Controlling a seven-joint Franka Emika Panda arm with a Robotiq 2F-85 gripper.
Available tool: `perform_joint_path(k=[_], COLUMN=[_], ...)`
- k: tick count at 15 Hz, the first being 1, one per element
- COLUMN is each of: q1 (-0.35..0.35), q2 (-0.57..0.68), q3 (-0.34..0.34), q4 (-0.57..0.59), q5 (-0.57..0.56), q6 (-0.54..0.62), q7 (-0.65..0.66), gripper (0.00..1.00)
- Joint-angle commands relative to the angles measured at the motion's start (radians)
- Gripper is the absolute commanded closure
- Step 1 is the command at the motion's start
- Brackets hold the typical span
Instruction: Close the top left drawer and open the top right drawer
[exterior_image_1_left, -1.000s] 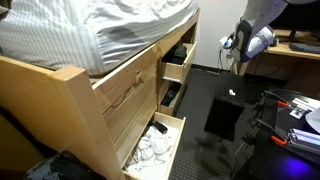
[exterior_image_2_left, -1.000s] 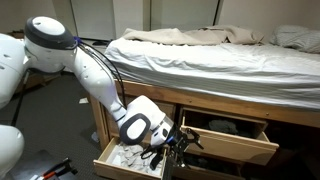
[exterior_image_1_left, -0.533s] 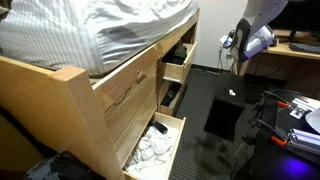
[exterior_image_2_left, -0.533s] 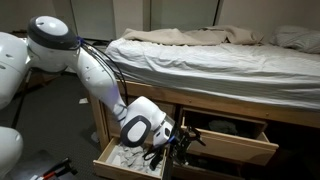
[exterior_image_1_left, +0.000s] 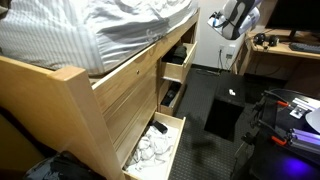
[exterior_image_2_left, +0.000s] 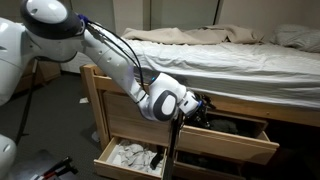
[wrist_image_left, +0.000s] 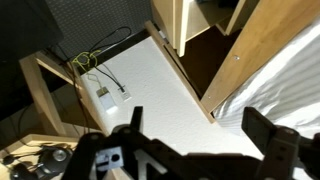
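The wooden bed frame holds drawers. In an exterior view the top left drawer front (exterior_image_2_left: 125, 103) looks flush with the frame. To its right a drawer (exterior_image_2_left: 228, 142) stands pulled out with dark things inside. From the side, two far drawers (exterior_image_1_left: 178, 62) (exterior_image_1_left: 170, 96) stick out. My gripper (exterior_image_2_left: 197, 105) is open and empty. It hovers in front of the upper right opening, level with the mattress edge, touching nothing. From the side it is high and away from the frame (exterior_image_1_left: 230, 18). In the wrist view its fingers (wrist_image_left: 200, 135) frame a white wall and the bed's edge.
The bottom left drawer (exterior_image_2_left: 128, 158) is open and full of white cloth, also seen from the side (exterior_image_1_left: 152, 148). A black box (exterior_image_1_left: 222, 115) stands on the floor. A desk (exterior_image_1_left: 285, 50) with cables is at the back. Striped bedding (exterior_image_1_left: 90, 30) hangs over the frame.
My gripper has risen a little and moved right along the frame. The drawers have not moved.
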Motion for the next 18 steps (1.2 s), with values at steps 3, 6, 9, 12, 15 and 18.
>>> perform_joint_path(k=[3, 6, 9, 12, 15, 18], q1=[-0.233, -0.368, -0.537, -0.706, -0.708, -0.885], q2=[-0.104, -0.177, -0.17, -0.151, -0.167, -0.166], q3=[0.216, 0.381, 0.591, 0.809, 0.851, 1.042], q4=[0.125, 0.161, 0.262, 0.338, 0.29, 0.293], q5=[-0.019, -0.218, -0.419, -0.669, -0.47, -0.796], q6=[-0.002, -0.002, -0.001, -0.001, -0.009, -0.074], q7=[-0.153, -0.123, -0.035, 0.122, -0.084, 0.121], gripper=[0.0, 0.0, 0.0, 0.0, 0.0, 0.0])
